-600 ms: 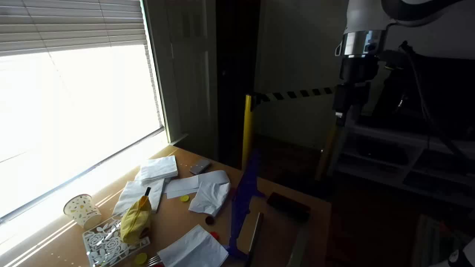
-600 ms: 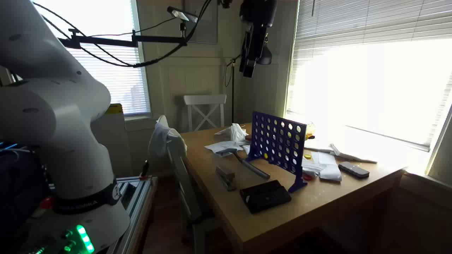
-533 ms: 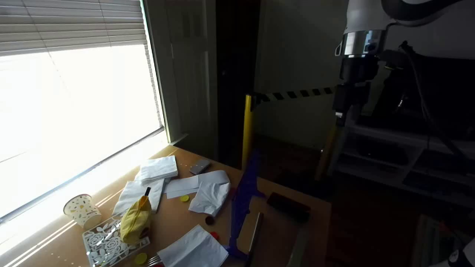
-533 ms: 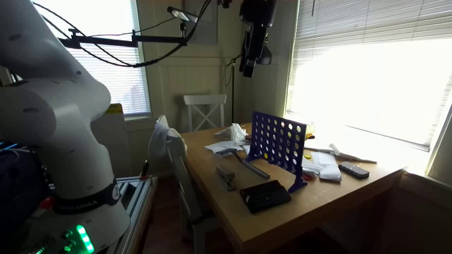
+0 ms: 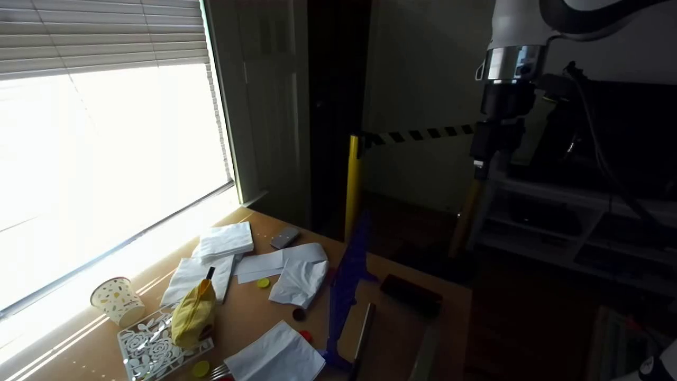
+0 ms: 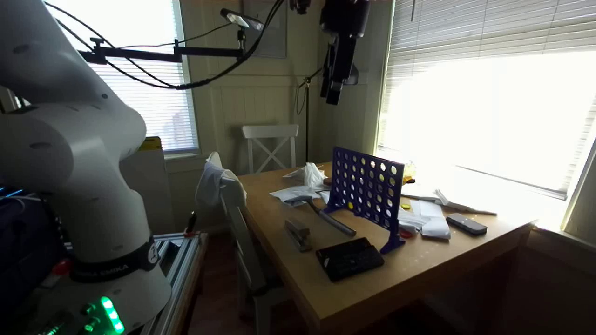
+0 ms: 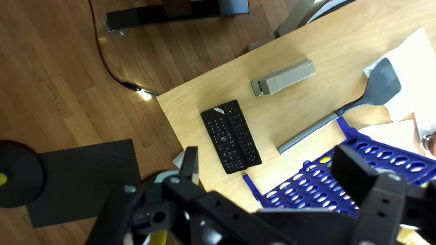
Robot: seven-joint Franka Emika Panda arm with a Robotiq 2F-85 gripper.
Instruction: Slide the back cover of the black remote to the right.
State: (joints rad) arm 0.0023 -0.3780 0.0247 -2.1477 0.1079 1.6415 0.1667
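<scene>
The black remote (image 7: 223, 139) lies flat near a table corner in the wrist view, a narrower keyed strip (image 7: 242, 132) showing beside its wider keyed part. Which of these is the back cover, I cannot tell. Both exterior views show the remote (image 6: 350, 258) too, dark and low on the table (image 5: 411, 295). High above the table hangs my gripper (image 6: 328, 96), well clear of everything. Its jaws stand wide apart in the wrist view, with nothing held between the fingertips of the gripper (image 7: 267, 154).
A blue game rack (image 6: 366, 184) stands upright close to the remote. Near it are a grey stapler (image 7: 284, 77) and a spatula (image 7: 308, 131). White papers (image 5: 275, 352), a yellow pouch (image 5: 193, 317) and a paper cup (image 5: 117, 301) lie farther along. A chair (image 6: 242, 228) touches the table side.
My gripper has shifted slightly, a little right and down in an exterior view, a little left in the exterior view facing the arm. Nothing on the table has moved.
</scene>
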